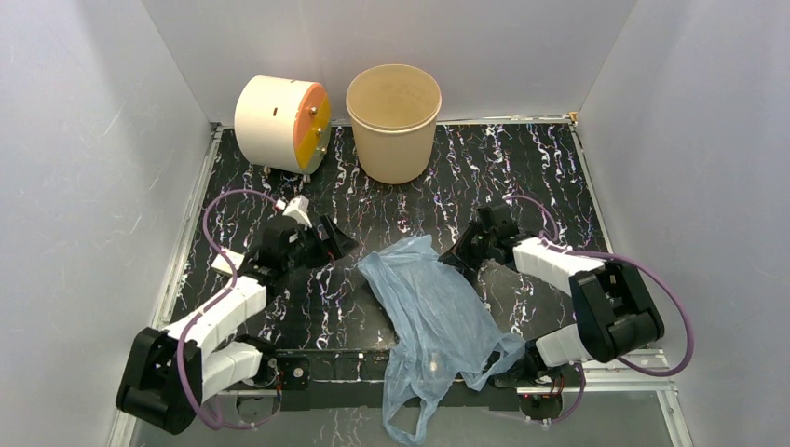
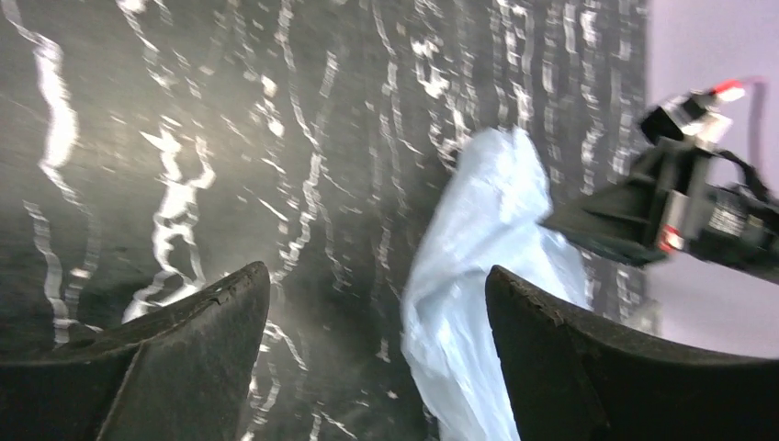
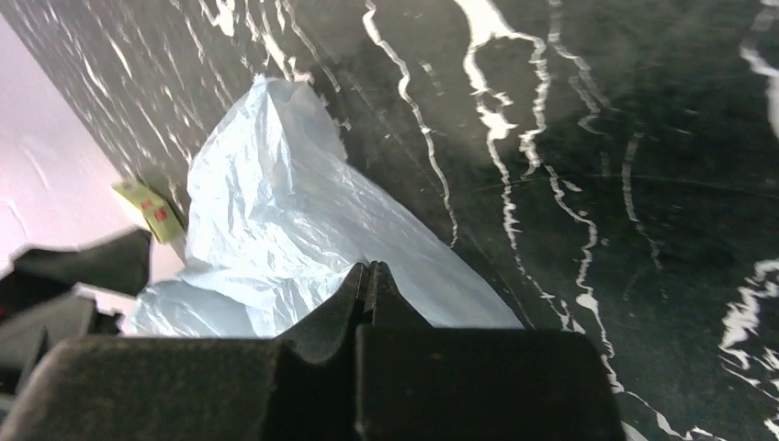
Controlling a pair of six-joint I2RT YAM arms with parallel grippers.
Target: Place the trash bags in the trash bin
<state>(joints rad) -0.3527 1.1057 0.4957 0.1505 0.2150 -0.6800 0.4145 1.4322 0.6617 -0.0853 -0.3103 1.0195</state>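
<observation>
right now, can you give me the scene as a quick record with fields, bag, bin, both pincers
trash bag: pale blue, crumpled flat at the centre front of the table, near end draped over the near edge
trash bin: upright at the back, nothing visible inside
left pincer: open, empty, bag ahead to its right
right pincer: shut, tip at the bag's edge; film pinched in it
cream drum: on its side, left of the bin
task: bag not yet in bin
</observation>
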